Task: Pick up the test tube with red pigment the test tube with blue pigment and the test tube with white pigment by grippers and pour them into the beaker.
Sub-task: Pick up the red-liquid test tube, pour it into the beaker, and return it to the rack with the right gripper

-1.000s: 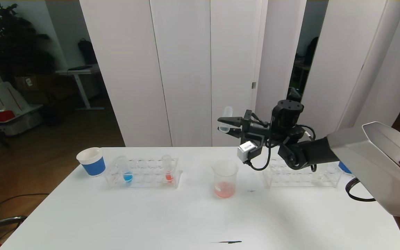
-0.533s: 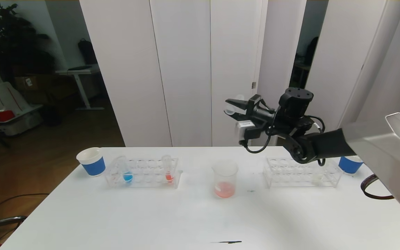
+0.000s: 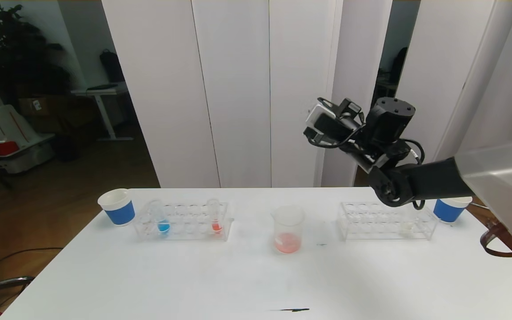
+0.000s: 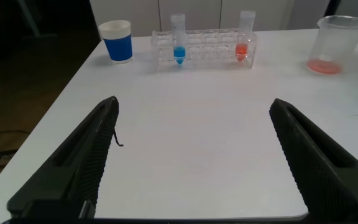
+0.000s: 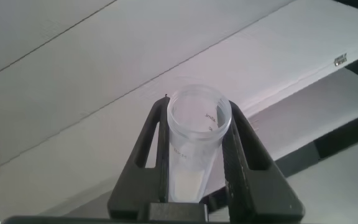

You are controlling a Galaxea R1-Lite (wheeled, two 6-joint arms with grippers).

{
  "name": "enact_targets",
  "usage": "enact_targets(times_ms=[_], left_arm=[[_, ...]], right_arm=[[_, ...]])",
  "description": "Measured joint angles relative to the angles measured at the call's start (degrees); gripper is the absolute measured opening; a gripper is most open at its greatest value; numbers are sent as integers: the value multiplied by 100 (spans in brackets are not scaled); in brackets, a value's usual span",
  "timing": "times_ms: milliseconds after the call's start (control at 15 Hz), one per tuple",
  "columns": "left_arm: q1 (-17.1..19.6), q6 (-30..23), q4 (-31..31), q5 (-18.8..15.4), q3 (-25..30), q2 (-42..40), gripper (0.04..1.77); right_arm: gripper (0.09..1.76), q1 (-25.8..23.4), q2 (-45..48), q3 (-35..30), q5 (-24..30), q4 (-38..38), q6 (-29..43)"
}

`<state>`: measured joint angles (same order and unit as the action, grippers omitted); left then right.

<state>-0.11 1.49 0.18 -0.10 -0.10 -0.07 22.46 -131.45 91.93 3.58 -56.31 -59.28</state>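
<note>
My right gripper point(image 5: 199, 113) is shut on a clear test tube point(image 5: 197, 134) with whitish pigment at its bottom, mouth facing the wrist camera. The right wrist point(image 3: 387, 120) is raised high, behind and to the right of the beaker point(image 3: 288, 229), which holds pinkish-red liquid. In the left rack point(image 3: 185, 227) stand the test tube with blue pigment point(image 3: 162, 222) and the test tube with red pigment point(image 3: 215, 218). My left gripper point(image 4: 194, 109) is open and empty, low over the near table, facing the blue tube point(image 4: 178, 46), red tube point(image 4: 243, 43) and beaker point(image 4: 334, 43).
A second clear rack point(image 3: 385, 222) stands right of the beaker, with a small whitish spot near its right end. Blue-and-white paper cups sit at the far left point(image 3: 117, 206) and far right point(image 3: 449, 209). A black mark point(image 3: 291, 310) lies near the front edge.
The right arm has lifted and swung right, away from above the beaker, and the wrist has turned so the held tube now points up. Nothing on the table moved.
</note>
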Motion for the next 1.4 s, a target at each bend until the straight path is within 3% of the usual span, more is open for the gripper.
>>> enact_targets(times_ms=[333, 733, 1067, 1400], left_arm=[[0, 0, -2, 0, 0, 0, 174], [0, -1, 0, 2, 0, 0, 174], [0, 0, 0, 0, 2, 0, 174], [0, -1, 0, 2, 2, 0, 174]], right_arm=[[57, 138, 78, -585, -1381, -195, 2359], [57, 419, 321, -1671, -1775, -193, 4884], [57, 424, 522, -2330, -1863, -673, 5226], [57, 282, 664, -2473, -2105, -761, 5250]])
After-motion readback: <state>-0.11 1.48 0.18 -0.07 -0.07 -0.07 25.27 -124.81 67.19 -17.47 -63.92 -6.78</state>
